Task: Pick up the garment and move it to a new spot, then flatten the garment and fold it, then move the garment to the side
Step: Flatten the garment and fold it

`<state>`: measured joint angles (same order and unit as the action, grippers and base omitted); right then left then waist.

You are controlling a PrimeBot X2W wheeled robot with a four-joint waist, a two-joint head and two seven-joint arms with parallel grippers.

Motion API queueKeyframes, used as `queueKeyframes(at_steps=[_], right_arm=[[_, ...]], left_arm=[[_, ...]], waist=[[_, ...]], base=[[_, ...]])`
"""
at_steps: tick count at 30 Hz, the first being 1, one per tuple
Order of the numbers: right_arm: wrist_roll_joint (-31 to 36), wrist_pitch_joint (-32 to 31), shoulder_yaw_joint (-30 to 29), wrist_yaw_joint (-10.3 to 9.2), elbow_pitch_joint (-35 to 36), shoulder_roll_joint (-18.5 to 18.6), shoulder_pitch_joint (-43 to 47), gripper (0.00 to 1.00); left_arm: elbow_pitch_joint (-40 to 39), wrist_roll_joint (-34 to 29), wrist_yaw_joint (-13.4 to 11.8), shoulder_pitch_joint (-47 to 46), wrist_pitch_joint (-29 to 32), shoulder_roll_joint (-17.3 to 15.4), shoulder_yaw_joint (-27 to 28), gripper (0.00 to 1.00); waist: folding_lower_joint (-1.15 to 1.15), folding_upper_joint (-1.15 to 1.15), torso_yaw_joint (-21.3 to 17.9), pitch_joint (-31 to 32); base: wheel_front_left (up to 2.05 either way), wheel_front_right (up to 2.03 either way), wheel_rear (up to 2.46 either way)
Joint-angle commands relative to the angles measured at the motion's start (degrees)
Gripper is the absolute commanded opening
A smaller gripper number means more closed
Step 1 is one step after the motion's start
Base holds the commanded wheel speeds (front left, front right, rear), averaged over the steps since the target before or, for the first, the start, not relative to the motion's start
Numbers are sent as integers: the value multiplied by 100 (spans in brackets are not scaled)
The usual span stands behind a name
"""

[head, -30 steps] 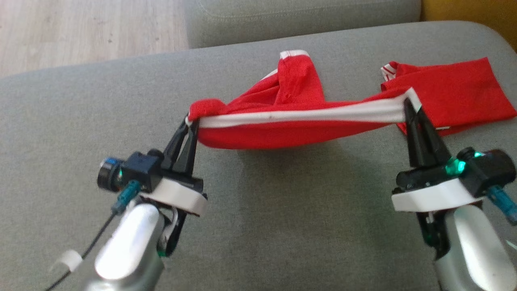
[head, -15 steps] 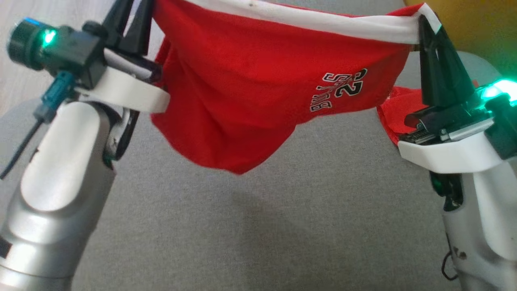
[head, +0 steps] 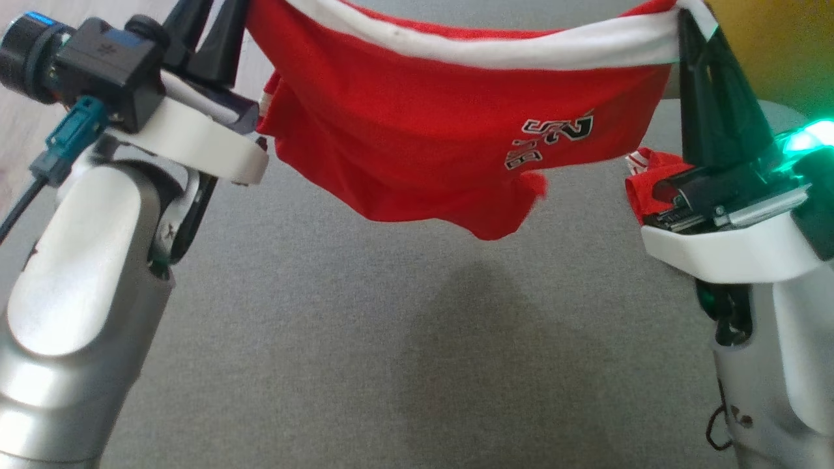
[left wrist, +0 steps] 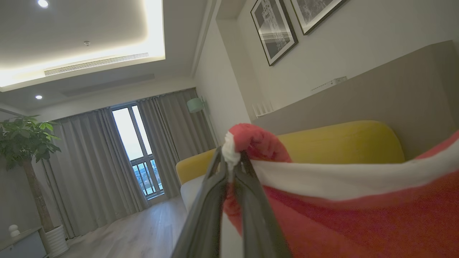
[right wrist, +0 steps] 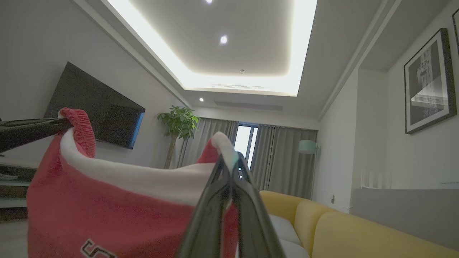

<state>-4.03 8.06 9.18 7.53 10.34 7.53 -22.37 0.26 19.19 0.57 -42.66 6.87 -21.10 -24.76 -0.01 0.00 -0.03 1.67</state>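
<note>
Heads up: left tool (left wrist: 231,163) and right tool (right wrist: 229,159) are each clenching the white band (head: 521,55) of the red cloth garment with black lettering (head: 443,143), which is hanging over the grey fabric sofa seat (head: 391,326). Pinches are looking tiny, so a fast swing is risking a slip.

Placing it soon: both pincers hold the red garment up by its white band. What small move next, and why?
Probably lower both arms together, white band kept taut, until the hanging edge meets the grey cushion. The left pincer and right pincer are each shut on that band of the garment, which hangs clear of the cushion, lower edge bunched.
</note>
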Motion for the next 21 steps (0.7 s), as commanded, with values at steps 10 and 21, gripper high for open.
queueKeyframes(at_steps=[10,21], right_arm=[[-254,-939,116,-4,-615,368,-1481,0],[-343,-455,764,-4,-3415,663,-5203,0]], left_arm=[[213,309,384,-887,550,-448,219,0],[2491,115,645,-3634,-81,-545,211,0]], waist=[[1,0,-60,-1314],[1,0,-368,-2956]], base=[[0,0,0],[0,0,0]])
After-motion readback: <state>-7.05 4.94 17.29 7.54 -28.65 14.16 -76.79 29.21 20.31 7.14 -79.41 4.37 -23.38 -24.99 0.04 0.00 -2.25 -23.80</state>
